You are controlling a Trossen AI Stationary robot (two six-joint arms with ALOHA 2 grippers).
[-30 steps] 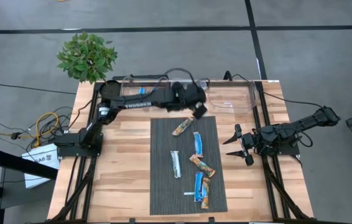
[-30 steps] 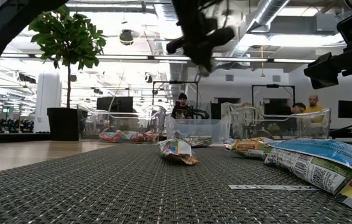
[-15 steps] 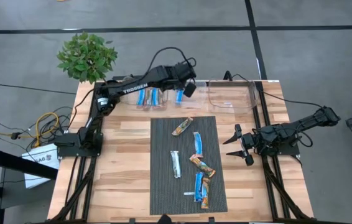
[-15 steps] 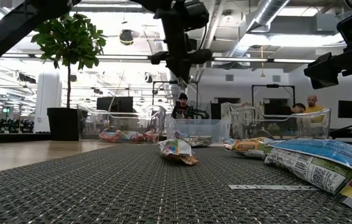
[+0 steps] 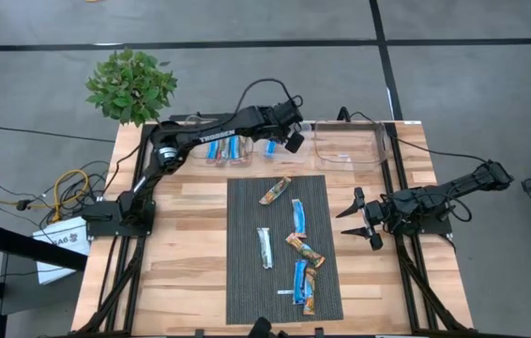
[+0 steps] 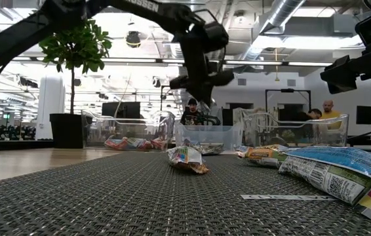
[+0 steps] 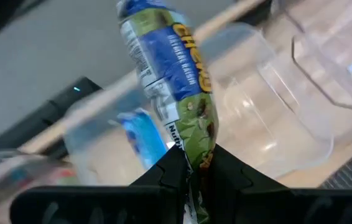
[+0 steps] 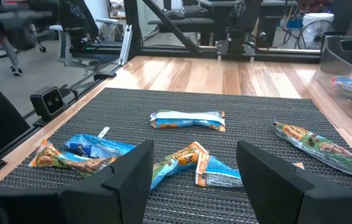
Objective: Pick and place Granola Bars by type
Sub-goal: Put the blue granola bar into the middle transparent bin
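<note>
My left gripper hangs above the clear bins at the table's far edge, over the middle bin, shut on a blue-and-green wrapped granola bar. My right gripper waits open at the mat's right edge, touching nothing. Several bars lie flat on the dark mat: an orange-brown one, a blue one, a silvery white one, another orange one, and a blue and an orange one together. The right wrist view shows these bars ahead of the open fingers. My left gripper pinches the granola bar by one end between its two fingers. The bar is lifted clear and sticks out beyond the fingertips, its free end leaning a little to one side, above the clear bins.
Three clear bins stand in a row along the far edge: the left one holds blue and orange bars, the middle one a blue bar, and the right one. A potted plant stands off the far left corner. People sit in the room behind.
My left gripper, shut on the bar the whole time, has travelled from above the mat's far end down and toward the far edge, then a little toward the right, and now hangs over the bins. The wrist has turned along the way. The bars on the mat have stayed put.
</note>
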